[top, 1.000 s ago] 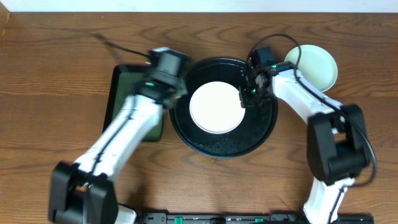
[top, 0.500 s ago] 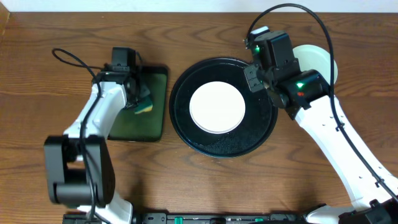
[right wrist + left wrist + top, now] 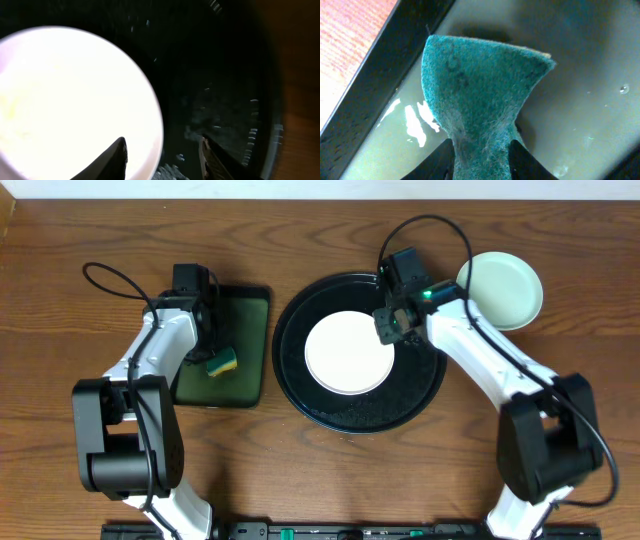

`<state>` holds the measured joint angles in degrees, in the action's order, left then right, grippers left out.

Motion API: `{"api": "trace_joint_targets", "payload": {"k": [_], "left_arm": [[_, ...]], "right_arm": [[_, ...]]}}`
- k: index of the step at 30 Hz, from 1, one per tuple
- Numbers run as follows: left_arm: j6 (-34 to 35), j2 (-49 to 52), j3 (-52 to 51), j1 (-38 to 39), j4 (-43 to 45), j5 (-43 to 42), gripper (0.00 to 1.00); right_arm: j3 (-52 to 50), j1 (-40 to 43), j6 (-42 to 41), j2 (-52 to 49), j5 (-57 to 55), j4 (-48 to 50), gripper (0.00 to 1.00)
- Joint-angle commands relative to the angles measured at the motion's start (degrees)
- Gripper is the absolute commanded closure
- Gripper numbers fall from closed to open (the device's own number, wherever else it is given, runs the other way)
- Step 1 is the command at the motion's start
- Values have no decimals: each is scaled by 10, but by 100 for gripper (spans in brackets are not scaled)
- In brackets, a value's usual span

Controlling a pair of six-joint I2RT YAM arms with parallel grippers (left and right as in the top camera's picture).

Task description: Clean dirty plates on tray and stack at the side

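1. Currently, the right gripper (image 3: 162, 150) hangs low over the right rim of the plain white round plate (image 3: 345, 352). Its fingers are apart, one at the plate's edge and one over the bare, speckled floor of the large round black tray (image 3: 420, 395). The plate lies flat near the tray's centre.
2. The left gripper (image 3: 212, 352) is clamped on the green-faced yellow sponge (image 3: 480, 90), above the wet floor of the small rectangular dark green tray (image 3: 250, 330).
3. The step in hand appears to be seizing the white plate by its rim. One finger should pass under the lip rather than press on it, because a shallow plate is likely to skate sideways.
4. The fingers should close only once the rim sits deep between them. A shallow pinch would probably let the plate swing.
5. The sponge should meet the plate only after that hold is firm.
6. A pale mint-blue round plate (image 3: 505, 285) rests on the wooden table (image 3: 90, 260), just right of the black tray. This is the probable stacking place. Whether a second plate lies beneath it cannot be told.
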<state>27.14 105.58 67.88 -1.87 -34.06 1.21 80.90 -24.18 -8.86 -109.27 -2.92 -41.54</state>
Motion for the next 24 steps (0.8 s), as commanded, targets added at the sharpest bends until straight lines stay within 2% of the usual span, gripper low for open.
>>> {"api": "trace_joint_targets", "payload": {"k": [1, 3, 6, 10, 13, 15, 20, 24], "left_arm": [[-1, -38, 6, -3, -15, 3, 62], [-1, -68, 12, -3, -24, 3, 56], [-1, -137, 12, -3, -32, 2, 40], [-1, -201, 12, -3, -32, 3, 32], [-1, -230, 12, -3, -32, 3, 27], [-1, -239, 12, -3, -32, 3, 22], [-1, -239, 11, -3, -32, 3, 21], [-1, -239, 11, -3, -32, 3, 21]], "right_arm": [[-2, 1, -37, -35, 20, 4, 56], [-2, 1, -40, -53, 23, 5, 56], [-2, 1, -40, -77, 43, 7, 58], [-2, 1, -40, -95, 54, 12, 63], [-2, 1, -40, -101, 53, 13, 76], [-2, 1, -40, -101, 53, 13, 97], [12, 1, -40, -97, 33, 3, 99], [71, -2, -35, -68, -54, -60, 99]]}}
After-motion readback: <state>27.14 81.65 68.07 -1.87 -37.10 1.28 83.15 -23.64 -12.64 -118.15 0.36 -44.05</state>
